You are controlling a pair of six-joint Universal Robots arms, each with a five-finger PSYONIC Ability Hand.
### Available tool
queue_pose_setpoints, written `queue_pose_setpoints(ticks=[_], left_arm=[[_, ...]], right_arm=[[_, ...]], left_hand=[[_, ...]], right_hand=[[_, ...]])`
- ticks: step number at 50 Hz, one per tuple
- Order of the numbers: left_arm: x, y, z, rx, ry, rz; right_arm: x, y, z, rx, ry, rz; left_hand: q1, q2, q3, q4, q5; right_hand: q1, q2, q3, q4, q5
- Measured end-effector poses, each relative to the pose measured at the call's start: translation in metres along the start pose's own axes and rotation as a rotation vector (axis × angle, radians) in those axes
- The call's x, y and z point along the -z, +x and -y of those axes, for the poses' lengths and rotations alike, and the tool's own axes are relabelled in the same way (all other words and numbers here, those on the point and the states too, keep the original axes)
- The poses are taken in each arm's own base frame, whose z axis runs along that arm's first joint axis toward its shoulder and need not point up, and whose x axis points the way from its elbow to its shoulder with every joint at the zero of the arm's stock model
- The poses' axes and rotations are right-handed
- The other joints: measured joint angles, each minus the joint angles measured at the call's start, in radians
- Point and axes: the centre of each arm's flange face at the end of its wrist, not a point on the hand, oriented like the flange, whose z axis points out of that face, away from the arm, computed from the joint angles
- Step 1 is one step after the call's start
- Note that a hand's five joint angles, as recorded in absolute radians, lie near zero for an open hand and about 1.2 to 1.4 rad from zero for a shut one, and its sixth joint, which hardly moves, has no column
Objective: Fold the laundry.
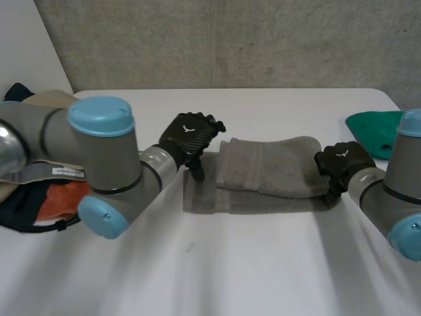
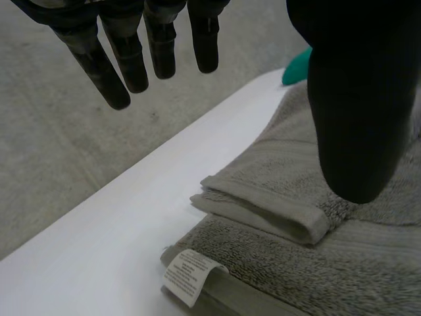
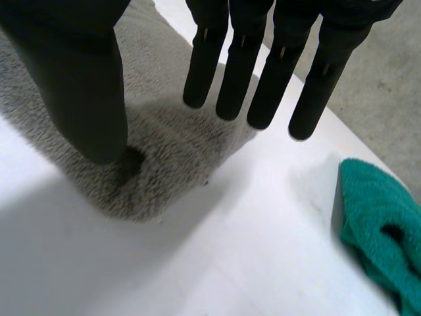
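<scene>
A grey towel (image 1: pixel 266 172) lies folded in a long strip across the middle of the white table (image 1: pixel 263 263). My left hand (image 1: pixel 191 135) hovers over its left end, fingers (image 2: pixel 125 62) straight and spread, thumb (image 2: pixel 355 118) just above the cloth. The folded edge of the towel (image 2: pixel 263 210) and its white label (image 2: pixel 191 276) lie under that hand. At the towel's right end is my right hand (image 1: pixel 343 161), fingers (image 3: pixel 243 66) straight over the towel corner (image 3: pixel 171 148). Its thumb (image 3: pixel 85 92) rests on the corner without pinching it.
A green cloth (image 1: pixel 371 128) lies bunched at the table's far right edge, close beside my right hand; it shows as a green cloth (image 3: pixel 381 224) in the right wrist view. A pile of mixed laundry (image 1: pixel 39 197) sits at the left, behind my left arm.
</scene>
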Motion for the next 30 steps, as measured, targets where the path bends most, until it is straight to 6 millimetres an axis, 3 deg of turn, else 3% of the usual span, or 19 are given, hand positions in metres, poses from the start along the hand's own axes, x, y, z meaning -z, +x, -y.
queue_pose_setpoints(ticks=[1, 9, 19, 30], left_arm=[[-0.006, 0.004, -0.002, -0.029, 0.0, -0.011], [-0.034, 0.027, -0.017, -0.096, -0.03, -0.075], [-0.053, 0.055, -0.037, -0.145, -0.072, -0.134], [-0.066, 0.058, -0.048, -0.198, -0.053, -0.098]], right_arm=[[0.004, 0.002, -0.002, -0.013, -0.014, 0.003], [0.019, 0.006, -0.003, -0.031, -0.015, 0.01], [0.031, 0.006, -0.005, -0.043, 0.001, 0.023], [0.025, 0.014, -0.016, -0.061, -0.026, 0.008]], left_hand=[[0.025, 0.022, 0.023, 0.026, 0.025], [0.16, 0.156, 0.164, 0.161, 0.16], [0.265, 0.262, 0.269, 0.269, 0.264], [0.584, 0.57, 0.573, 0.569, 0.56]], right_hand=[[-0.099, -0.094, -0.108, -0.112, -0.118], [-0.388, -0.376, -0.396, -0.407, -0.417], [-0.401, -0.399, -0.431, -0.42, -0.44], [-0.401, -0.399, -0.431, -0.42, -0.44]])
